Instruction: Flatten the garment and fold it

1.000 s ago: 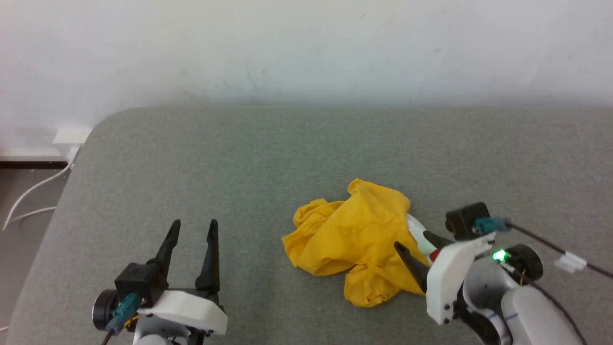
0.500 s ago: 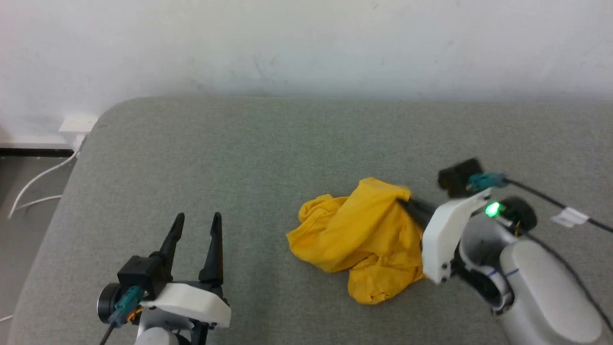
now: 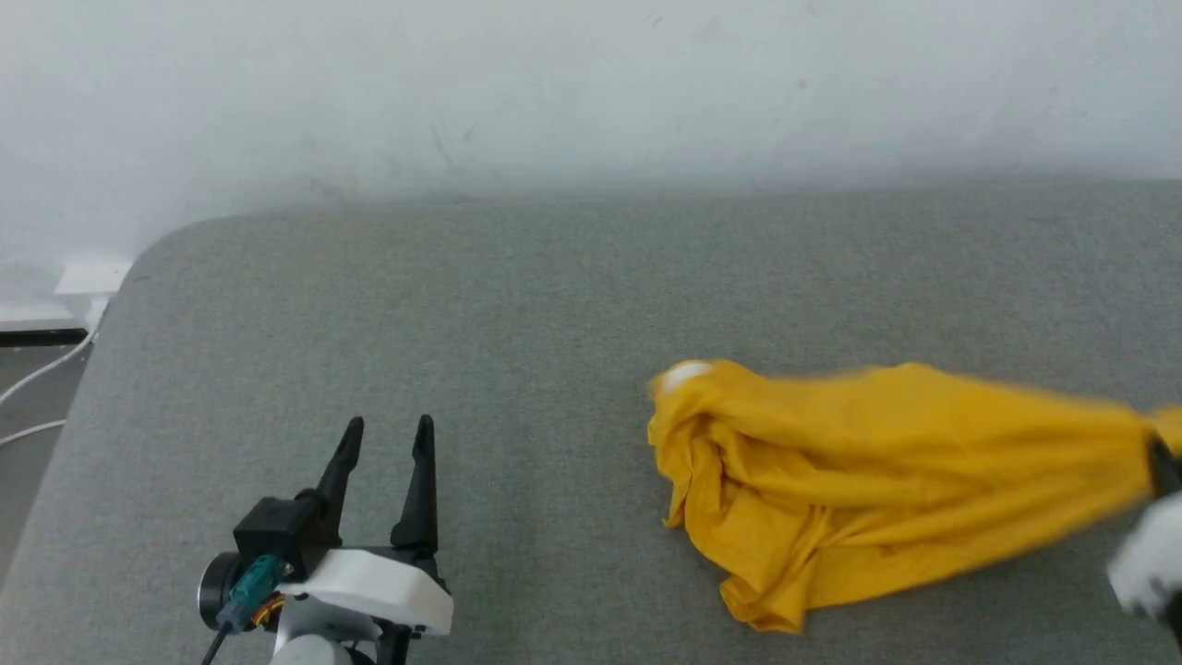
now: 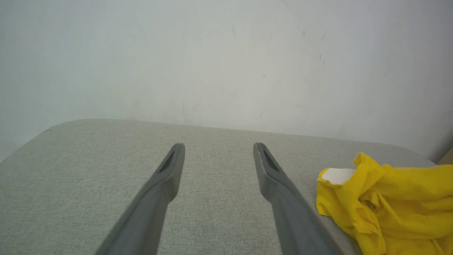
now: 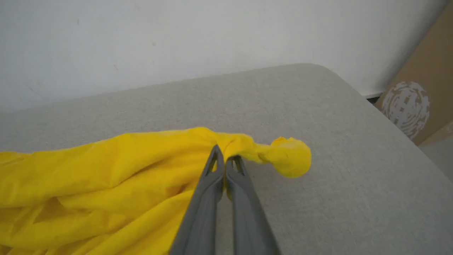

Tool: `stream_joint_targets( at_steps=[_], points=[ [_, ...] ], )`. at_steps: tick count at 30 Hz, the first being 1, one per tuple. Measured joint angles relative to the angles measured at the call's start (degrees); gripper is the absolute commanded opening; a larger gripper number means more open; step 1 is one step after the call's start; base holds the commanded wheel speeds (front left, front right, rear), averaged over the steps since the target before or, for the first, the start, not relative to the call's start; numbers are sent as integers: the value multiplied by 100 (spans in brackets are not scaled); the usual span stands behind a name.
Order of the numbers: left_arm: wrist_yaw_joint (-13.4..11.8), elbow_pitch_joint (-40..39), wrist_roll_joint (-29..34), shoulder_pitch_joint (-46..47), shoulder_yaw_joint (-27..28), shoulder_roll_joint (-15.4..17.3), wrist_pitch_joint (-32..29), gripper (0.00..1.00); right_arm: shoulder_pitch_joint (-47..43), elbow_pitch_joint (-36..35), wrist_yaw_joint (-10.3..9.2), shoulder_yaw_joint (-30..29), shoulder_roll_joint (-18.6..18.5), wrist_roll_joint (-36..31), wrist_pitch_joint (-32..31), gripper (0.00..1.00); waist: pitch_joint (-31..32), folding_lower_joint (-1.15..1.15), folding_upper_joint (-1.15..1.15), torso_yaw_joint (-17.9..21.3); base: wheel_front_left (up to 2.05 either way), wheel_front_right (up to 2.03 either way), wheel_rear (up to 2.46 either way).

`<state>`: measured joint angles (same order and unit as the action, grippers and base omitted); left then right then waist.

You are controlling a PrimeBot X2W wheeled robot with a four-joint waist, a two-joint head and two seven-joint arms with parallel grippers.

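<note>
Right fingers (image 5: 222,165) pinched fully together on a twisted bit of the yellow T-shirt (image 5: 106,170). A small knob of cloth pokes out just past the tips on their right side. The rest of the shirt trails back from the tips to their left, stretched into a long wrinkled band on the grey fabric tabletop (image 5: 318,198).

Left fingers (image 4: 170,173) spread wide, holding nothing, well above bare tabletop. The T-shirt (image 4: 389,205) is off to their right, near but not touching, with a white patch at its near corner.

Head view: T-shirt (image 3: 877,480) well right of the left fingers (image 3: 417,489), bunched at the end towards them and blurred where it is pulled out. Cardboard box (image 5: 410,102) beyond the tabletop corner, right of the right fingers.
</note>
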<state>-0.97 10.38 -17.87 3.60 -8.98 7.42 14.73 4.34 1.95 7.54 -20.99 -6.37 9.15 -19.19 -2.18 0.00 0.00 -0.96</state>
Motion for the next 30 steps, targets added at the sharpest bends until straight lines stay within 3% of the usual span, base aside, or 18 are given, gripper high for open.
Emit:
stream_joint_targets(
  at_steps=[3, 6, 7, 9, 15, 19, 30],
  points=[
    [1, 22, 0, -1, 23, -3, 0, 100, -594, 90, 0, -628, 179, -130, -98, 0, -24, 0, 0, 42, 0, 0, 0],
    [1, 76, 0, 0, 44, -3, 0, 100, -881, 423, 0, -892, 278, -223, -147, 0, -46, 0, 0, 88, 0, 0, 0],
    [1, 88, 1, 0, 47, -2, 0, 100, -931, 563, 0, -900, 304, -203, -145, 23, -54, 0, 0, 104, 0, 0, 0],
    [1, 120, 1, 0, 56, -2, 0, 100, -961, 720, 0, -849, 336, -170, 32, 100, -65, 0, 0, 137, 0, 0, 0],
    [14, 209, 24, 1, 5, -2, -5, 100, -812, 600, 0, -608, 341, 211, 1556, 100, -14, 0, 0, 216, 0, 0, 0],
    [155, 269, 25, 21, -244, -52, -193, 100, -840, 246, 0, -186, 338, 154, 2160, 100, 78, 0, 0, 264, 0, 0, 0],
    [495, 1100, -62, 823, -1306, -379, -1446, 100, -1282, -1239, 1, 1634, 339, -143, 2251, 100, 116, 0, 0, 598, 0, 0, 0]
  ],
)
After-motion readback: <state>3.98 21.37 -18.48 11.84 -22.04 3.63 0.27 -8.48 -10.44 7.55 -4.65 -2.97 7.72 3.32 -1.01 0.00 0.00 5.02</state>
